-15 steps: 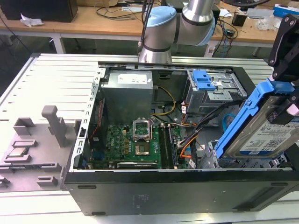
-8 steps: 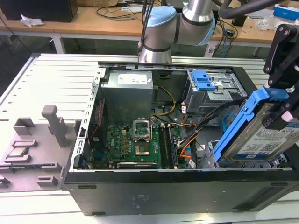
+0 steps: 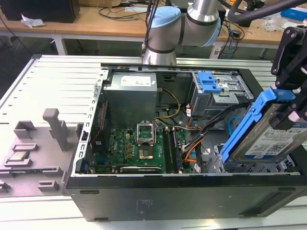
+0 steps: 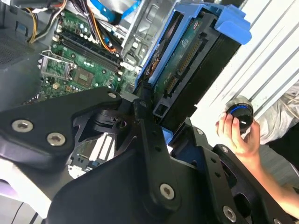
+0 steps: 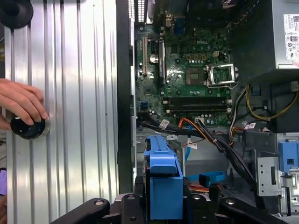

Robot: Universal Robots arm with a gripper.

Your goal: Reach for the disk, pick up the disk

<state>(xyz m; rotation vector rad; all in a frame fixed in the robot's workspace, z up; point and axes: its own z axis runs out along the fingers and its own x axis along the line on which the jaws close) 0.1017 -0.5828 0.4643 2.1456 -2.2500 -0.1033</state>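
The disk (image 3: 268, 139) is a silver hard drive with a white-and-blue label, framed by a blue plastic caddy. It hangs tilted above the open computer case (image 3: 168, 184), at the exterior view's right. My black gripper (image 3: 291, 109) is shut on its upper end. In the second wrist view the disk (image 4: 187, 70) shows its connector edge and circuit board between my gripper's (image 4: 163, 122) fingers. In the first wrist view the caddy's blue end (image 5: 163, 182) sticks out from my gripper (image 5: 163, 207), above the case's cables.
Inside the case lie a green motherboard (image 3: 134, 148), a grey power supply (image 3: 132, 91) and a drive cage (image 3: 220, 91) with a blue latch. A person's hand (image 5: 21, 100) holds a round black knob (image 5: 28, 128) on the slatted metal table. A grey fixture (image 3: 38, 143) stands at the exterior view's left.
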